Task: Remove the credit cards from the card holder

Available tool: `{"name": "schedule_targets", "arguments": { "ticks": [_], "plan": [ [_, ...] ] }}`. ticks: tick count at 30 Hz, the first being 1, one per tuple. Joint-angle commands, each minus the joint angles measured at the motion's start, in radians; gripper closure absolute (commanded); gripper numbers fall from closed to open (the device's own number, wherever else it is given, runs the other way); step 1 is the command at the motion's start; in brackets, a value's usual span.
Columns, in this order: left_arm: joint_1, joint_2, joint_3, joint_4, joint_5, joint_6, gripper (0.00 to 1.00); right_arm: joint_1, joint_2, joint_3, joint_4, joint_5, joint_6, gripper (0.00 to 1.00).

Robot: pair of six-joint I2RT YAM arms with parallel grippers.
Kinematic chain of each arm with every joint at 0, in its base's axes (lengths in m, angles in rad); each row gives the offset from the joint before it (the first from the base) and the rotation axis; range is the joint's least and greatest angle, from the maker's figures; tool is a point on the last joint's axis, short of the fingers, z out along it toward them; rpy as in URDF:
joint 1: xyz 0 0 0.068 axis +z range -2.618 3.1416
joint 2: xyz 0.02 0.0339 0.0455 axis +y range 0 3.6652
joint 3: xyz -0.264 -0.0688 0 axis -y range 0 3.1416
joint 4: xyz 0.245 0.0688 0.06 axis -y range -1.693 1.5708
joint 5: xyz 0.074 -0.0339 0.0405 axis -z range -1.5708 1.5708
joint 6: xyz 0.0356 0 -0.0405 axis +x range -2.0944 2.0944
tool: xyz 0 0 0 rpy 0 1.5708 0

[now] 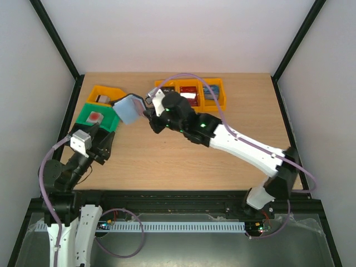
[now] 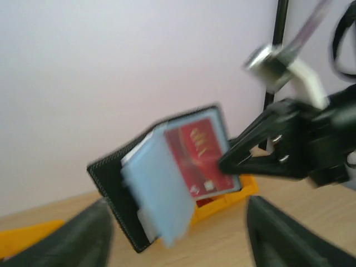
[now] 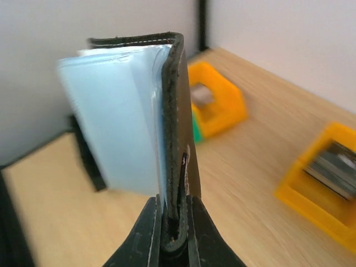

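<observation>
The black card holder [image 1: 129, 109] hangs open above the table's back left, with my right gripper [image 1: 142, 110] shut on its right edge. In the right wrist view the fingers [image 3: 146, 236] pinch the folded black edge of the holder [image 3: 179, 111], and its pale blue pockets [image 3: 111, 122] fan out to the left. The left wrist view shows the holder [image 2: 114, 189] tilted, a red credit card [image 2: 200, 153] in its pockets and the right gripper [image 2: 233, 158] on its right edge. My left gripper [image 2: 178, 233] stands open in front of the holder, touching nothing.
A green bin [image 1: 109, 123] with a reddish card lies just beyond the left gripper [image 1: 104, 146]. An orange bin [image 1: 114, 90] sits behind the green one. A row of orange bins [image 1: 222, 94] with cards stands at the back centre. Black frame posts line both sides.
</observation>
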Motion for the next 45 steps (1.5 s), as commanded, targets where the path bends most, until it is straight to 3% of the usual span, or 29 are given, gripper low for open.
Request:
{"name": "schedule_targets", "arguments": {
  "ticks": [1, 4, 8, 16, 24, 33, 39, 45],
  "plan": [
    [0.005, -0.045, -0.02, 0.077, 0.055, 0.048, 0.48, 0.01, 0.136, 0.076, -0.17, 0.389, 0.081, 0.98],
    [0.012, -0.052, -0.064, 0.101, 0.231, -0.05, 0.63, 0.043, 0.154, 0.075, -0.145, 0.344, 0.078, 0.98],
    [0.033, -0.027, -0.129, 0.107, 0.256, -0.236, 0.74, 0.092, 0.158, 0.066, -0.08, 0.233, 0.058, 0.98],
    [0.034, 0.082, -0.185, 0.137, 0.244, -0.393, 0.75, 0.096, 0.101, 0.002, 0.06, -0.193, 0.034, 0.98],
    [0.034, 0.087, -0.171, 0.084, 0.234, -0.407, 0.73, 0.012, 0.013, -0.1, 0.224, -0.501, 0.088, 0.98],
    [0.034, 0.103, -0.14, 0.045, 0.277, -0.374, 0.66, 0.006, -0.044, -0.187, 0.325, -0.784, 0.006, 0.98],
    [0.034, 0.099, -0.135, 0.136, 0.403, -0.378, 0.7, 0.006, -0.033, -0.203, 0.365, -0.828, 0.001, 0.98],
    [0.033, 0.06, -0.115, 0.286, 0.537, -0.444, 0.58, -0.001, 0.007, -0.165, 0.299, -0.772, -0.055, 0.98]
  ]
}}
